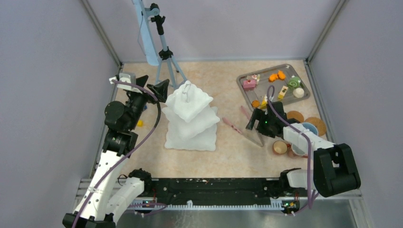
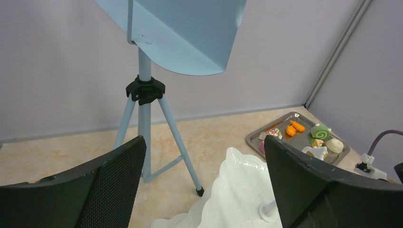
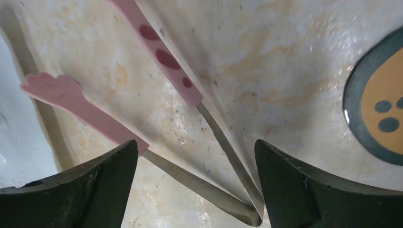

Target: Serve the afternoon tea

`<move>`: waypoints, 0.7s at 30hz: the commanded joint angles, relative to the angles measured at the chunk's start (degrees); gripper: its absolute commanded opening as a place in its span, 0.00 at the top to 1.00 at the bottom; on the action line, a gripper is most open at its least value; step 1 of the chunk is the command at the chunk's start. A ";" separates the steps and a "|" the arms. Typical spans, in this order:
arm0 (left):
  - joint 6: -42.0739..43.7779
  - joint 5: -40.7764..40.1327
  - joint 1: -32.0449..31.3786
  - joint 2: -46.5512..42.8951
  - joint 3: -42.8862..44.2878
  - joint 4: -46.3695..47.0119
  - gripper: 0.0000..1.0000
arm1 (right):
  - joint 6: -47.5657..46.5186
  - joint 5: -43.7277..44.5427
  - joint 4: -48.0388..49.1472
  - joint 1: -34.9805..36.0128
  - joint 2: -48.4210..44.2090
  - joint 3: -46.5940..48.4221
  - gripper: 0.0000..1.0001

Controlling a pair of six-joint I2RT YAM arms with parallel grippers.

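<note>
**Right arm low over the tongs, tea things on their tray**

From where I stand, the right gripper (image 3: 196, 145) is down close to the surface (image 1: 228, 152), and its fingers (image 3: 304, 190) are spread wide. The pink tongs (image 3: 164, 59) lie flat under it. Their joined metal end sits between the two fingers and their two pink arms fan away from the wrist. One arm has a paw-shaped tip and the other has dark red spots. The left finger's edge overlaps one metal arm in the wrist view, but I cannot tell whether it touches. Nothing looks lifted or gripped.

The afternoon tea is mostly on the metal tray (image 1: 263, 85) in the far right corner, just beyond the right gripper. On it are the orange pastries (image 1: 277, 75), a pink cake (image 1: 249, 84), a green roll (image 1: 293, 81), a cream piece (image 1: 298, 92) and a yellow piece (image 1: 283, 92). The orange-brown mug (image 1: 280, 147) stands on the surface on the near side of the right arm, well apart from the tray. A blue bowl (image 1: 309, 128) sits between two round brown coasters (image 1: 317, 126), which are nearer the right wall.

The left gripper (image 1: 160, 88) is raised at the far left with its fingers wide apart and holding nothing. It points towards the back wall, past the white tiered stand (image 1: 190, 118), which stands in the middle of the surface. A pale blue tripod (image 1: 166, 57) stands behind the stand, near the back wall.
</note>
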 commanded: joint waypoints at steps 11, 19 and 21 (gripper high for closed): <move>-1.40 -0.19 -0.32 -2.17 -1.18 3.31 0.01 | 2.45 0.46 1.36 14.11 -10.76 -5.45 0.06; -0.57 -1.56 -1.74 -2.65 -1.15 2.79 0.01 | 0.13 15.48 4.52 24.89 -8.08 -5.05 0.05; -0.60 -1.35 -1.94 -2.74 -1.16 2.70 0.01 | -3.64 17.46 8.55 25.07 -8.56 -7.02 0.05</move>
